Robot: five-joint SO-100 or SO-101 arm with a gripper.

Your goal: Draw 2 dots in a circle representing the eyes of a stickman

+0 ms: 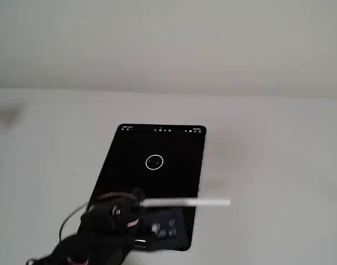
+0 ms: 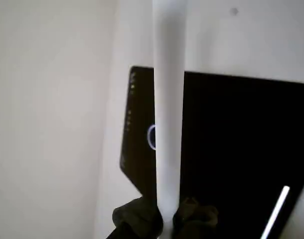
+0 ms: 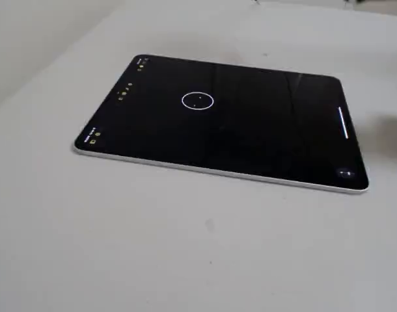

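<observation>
White stylus [image 1: 185,203], clenched in the pincer [image 2: 167,219], hovers over the near end of the tablet [image 1: 124,165] on the table [image 1: 268,154]. Next, I judge, tip must draw back from the circle [image 1: 154,162], both dots being in it.

tablet [image 3: 250,130]: black screen, thin silver edge
circle [image 3: 198,101]: white outline on the black
stylus [image 1: 185,203]: plain white
gripper [image 2: 164,219]: dark, near black
table [image 3: 153,247]: pale off-white, unpatterned
</observation>
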